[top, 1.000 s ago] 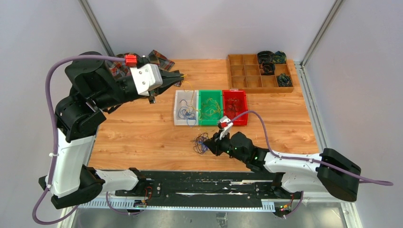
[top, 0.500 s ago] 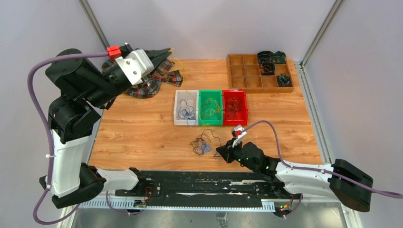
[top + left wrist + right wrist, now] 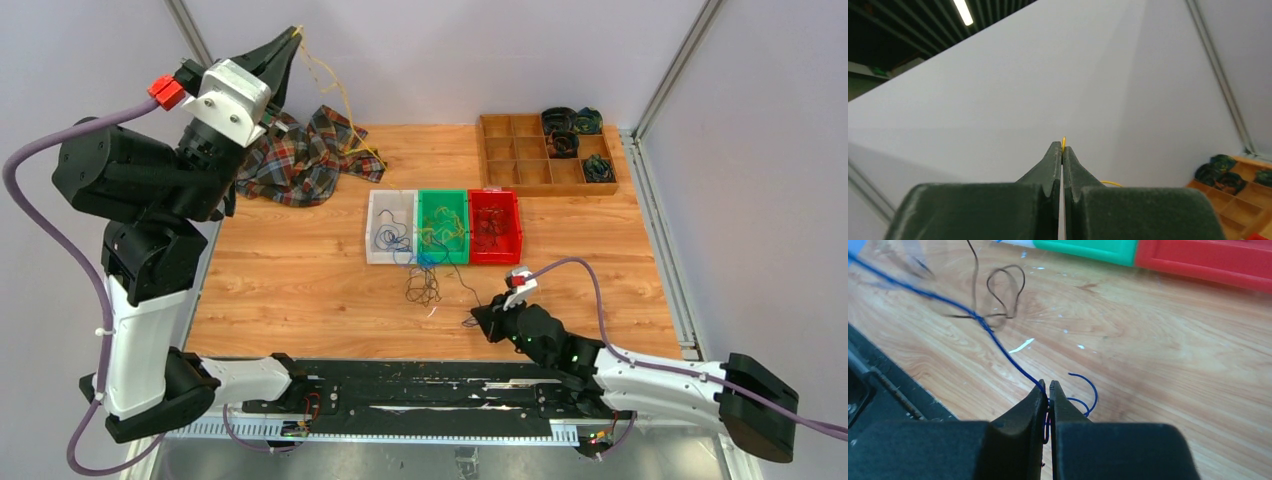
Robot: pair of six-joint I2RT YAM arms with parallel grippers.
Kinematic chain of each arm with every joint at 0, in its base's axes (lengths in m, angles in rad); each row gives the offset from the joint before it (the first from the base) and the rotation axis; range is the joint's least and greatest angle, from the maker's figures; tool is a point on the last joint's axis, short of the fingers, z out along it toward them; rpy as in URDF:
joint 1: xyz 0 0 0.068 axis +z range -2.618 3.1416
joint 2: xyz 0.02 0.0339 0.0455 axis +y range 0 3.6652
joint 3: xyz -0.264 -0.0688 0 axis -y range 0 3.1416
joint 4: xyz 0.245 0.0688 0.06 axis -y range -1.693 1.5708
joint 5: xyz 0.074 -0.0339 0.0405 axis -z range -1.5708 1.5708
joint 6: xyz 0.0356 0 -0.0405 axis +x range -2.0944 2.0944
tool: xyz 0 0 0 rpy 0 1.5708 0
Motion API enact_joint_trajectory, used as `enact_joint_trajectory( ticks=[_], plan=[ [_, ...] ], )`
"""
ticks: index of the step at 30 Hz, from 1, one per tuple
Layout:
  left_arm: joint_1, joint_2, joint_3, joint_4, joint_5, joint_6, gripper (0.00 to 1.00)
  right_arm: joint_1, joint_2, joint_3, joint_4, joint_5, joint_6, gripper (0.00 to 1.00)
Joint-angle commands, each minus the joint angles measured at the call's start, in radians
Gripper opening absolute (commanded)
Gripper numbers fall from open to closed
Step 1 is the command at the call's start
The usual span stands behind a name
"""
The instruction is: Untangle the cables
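The cables are thin single wires in three colours. A yellow cable (image 3: 1063,141) hangs in loose wavy strands from the upper left of the overhead view, passes over the plaid cloth (image 3: 300,160) and runs down toward the green bin (image 3: 443,195) at the centre. More yellow loops lie in that bin. A blue cable (image 3: 998,345) runs in a slack curve from the lower centre of the overhead view up over the front of the green bin, next to the white bin (image 3: 372,225), where blue loops lie. Its short free end curls just right of the fingertips in the right wrist view. A small knot of dark cable (image 3: 424,287) lies on the counter (image 3: 300,290) just below the bins, and the blue line crosses it. The red bin (image 3: 517,225) holds dark strands.

The left claw (image 3: 293,35) is raised high at the upper left, well above the counter. Its fingers are pressed together, and a short tip of yellow cable pokes out between the tips in the left wrist view. The right claw (image 3: 1048,390) sits low over the counter at the lower centre. Its fingers are closed to a slit and pinch the blue cable right at their tips.
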Motion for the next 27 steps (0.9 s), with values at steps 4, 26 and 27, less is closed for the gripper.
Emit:
enact_joint_trajectory(
  ticks=[4, 26, 27],
  plan=[
    [-0.006, -0.045, -0.016, 0.214, -0.101, 0.111, 0.00, 0.010, -0.159, -0.030, -0.259, 0.203, 0.076, 0.01],
    [-0.006, -0.060, -0.002, -0.096, 0.357, -0.142, 0.00, 0.010, -0.085, 0.341, -0.239, -0.016, -0.254, 0.58],
    [-0.006, -0.066, -0.017, -0.097, 0.364, -0.154, 0.00, 0.010, -0.075, 0.366, -0.229, -0.057, -0.273, 0.60]
  ],
)
